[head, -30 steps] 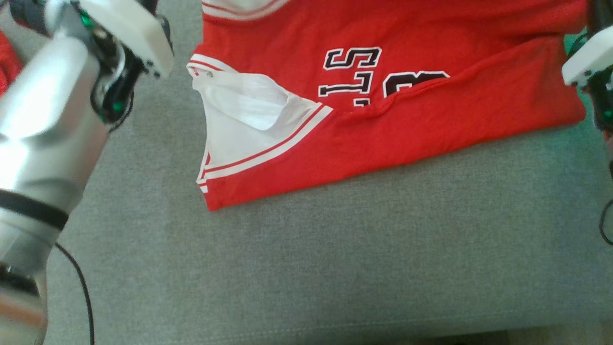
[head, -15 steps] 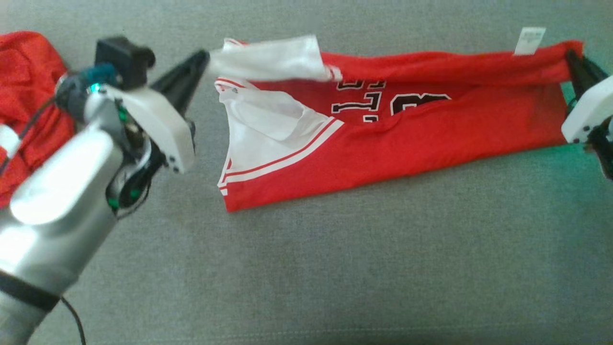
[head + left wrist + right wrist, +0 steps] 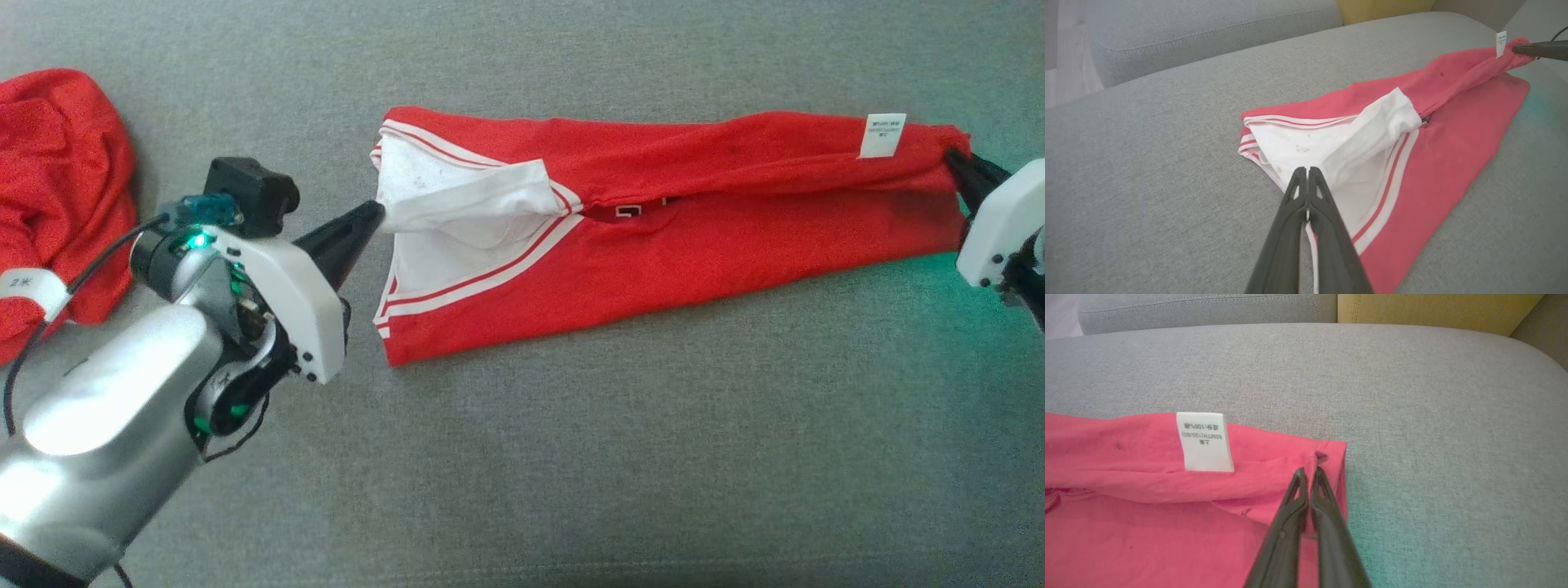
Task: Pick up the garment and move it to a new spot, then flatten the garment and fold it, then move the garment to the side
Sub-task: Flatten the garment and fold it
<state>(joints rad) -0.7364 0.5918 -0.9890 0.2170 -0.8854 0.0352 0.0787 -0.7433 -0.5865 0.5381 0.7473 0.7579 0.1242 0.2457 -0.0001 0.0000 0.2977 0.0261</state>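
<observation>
Gripping the red garment (image 3: 718, 237) at both ends, we hold our left gripper (image 3: 375, 216) clamped on its white sleeve (image 3: 465, 196) and our right gripper (image 3: 955, 159) clamped on its tagged hem corner (image 3: 931, 140), the cloth lying folded lengthwise across the far half of the grey sofa cushion (image 3: 571, 457).

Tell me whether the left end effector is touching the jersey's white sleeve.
Touching. The head view shows the left end effector closed on the white sleeve, its tip meeting the cloth's edge.
</observation>
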